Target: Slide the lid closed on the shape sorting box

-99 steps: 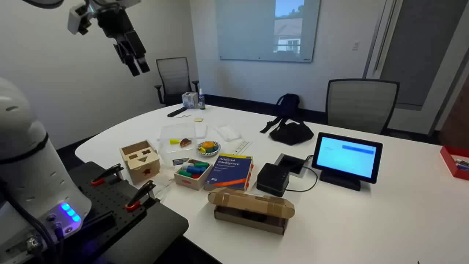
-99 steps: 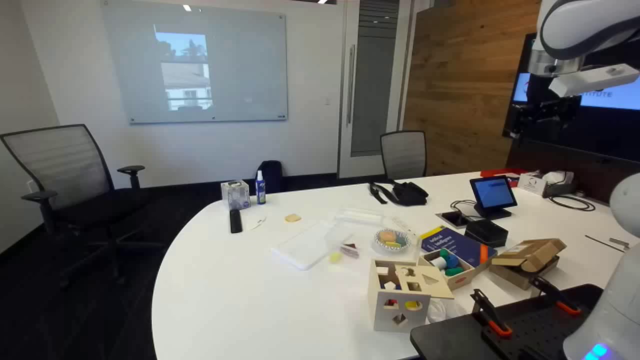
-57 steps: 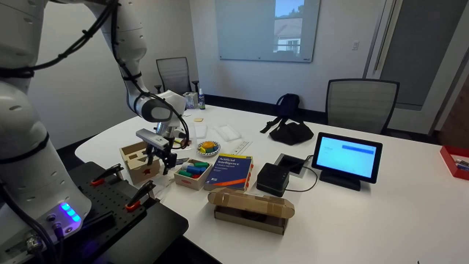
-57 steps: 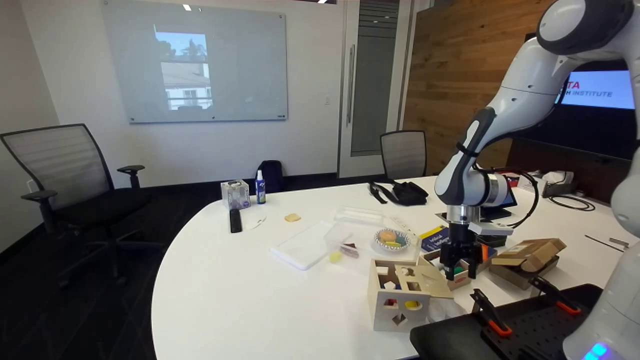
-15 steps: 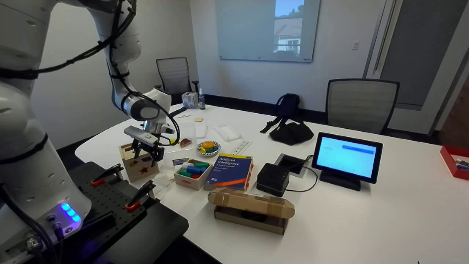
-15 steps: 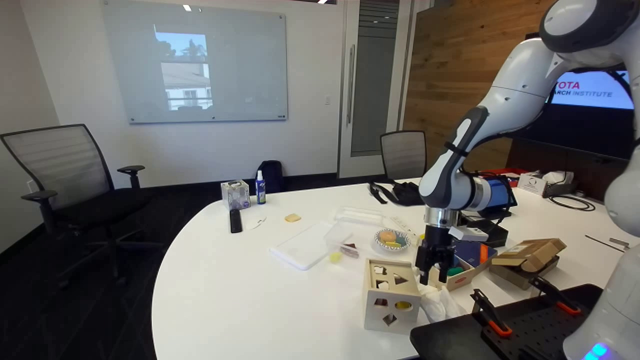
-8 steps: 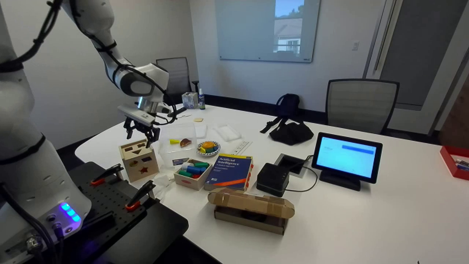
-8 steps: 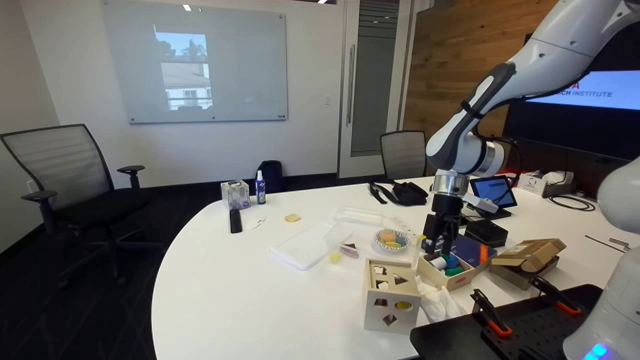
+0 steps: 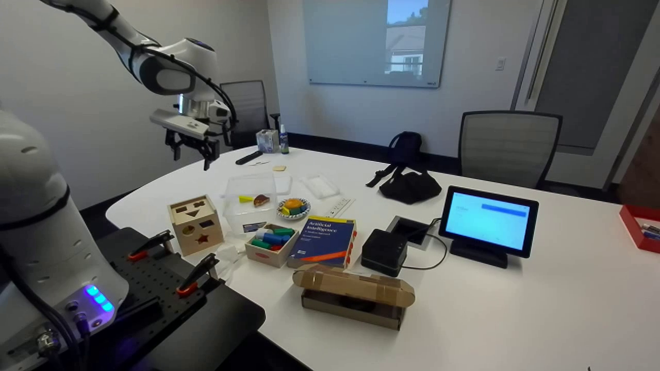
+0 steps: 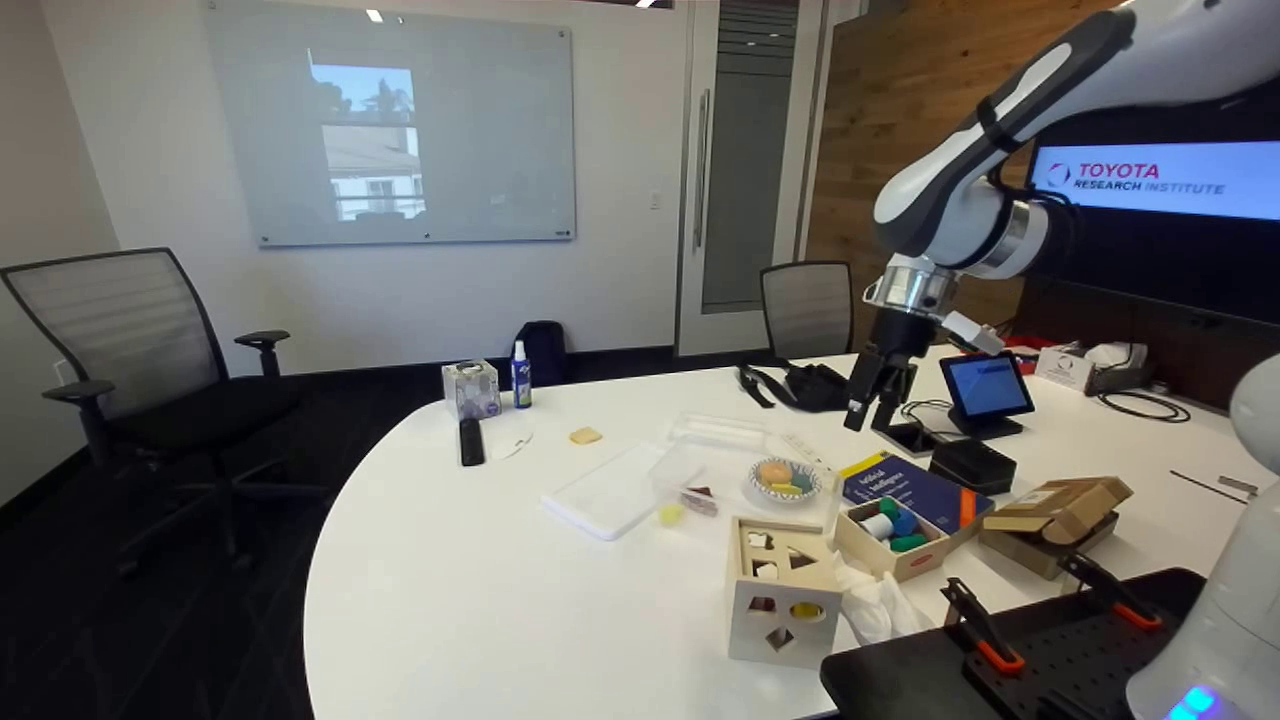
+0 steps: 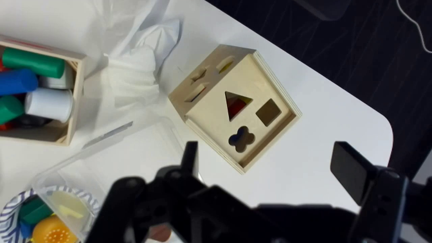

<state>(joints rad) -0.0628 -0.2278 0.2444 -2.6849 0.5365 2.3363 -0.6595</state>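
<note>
The shape sorting box (image 9: 196, 231) stands upright on the white table near the robot's mount. It also shows in an exterior view (image 10: 785, 625) and in the wrist view (image 11: 206, 79). Its lid (image 11: 216, 116), with triangle, square and clover cutouts, lies flat between the top rims and no longer overhangs. The lid also shows in both exterior views (image 9: 194, 208) (image 10: 783, 555). A dark strip runs along one lid edge; I cannot tell if it is a gap. My gripper (image 9: 192, 161) is open and empty, well above the table and apart from the box; it frames the wrist view (image 11: 268, 158).
Beside the box are a crumpled white wrap (image 10: 880, 605), a wooden tray of coloured pegs (image 9: 270, 252) and a clear plastic container (image 9: 250, 193). A patterned bowl (image 9: 294, 208), a blue book (image 9: 325, 239) and a brown cardboard box (image 9: 353, 293) lie further along. Clamps (image 9: 198, 275) stick up at the mount's edge.
The lid stuck out over the box's side earlier; by one second ago it lay within the top. My gripper came down beside the box, then rose away. The box has shifted slightly.
</note>
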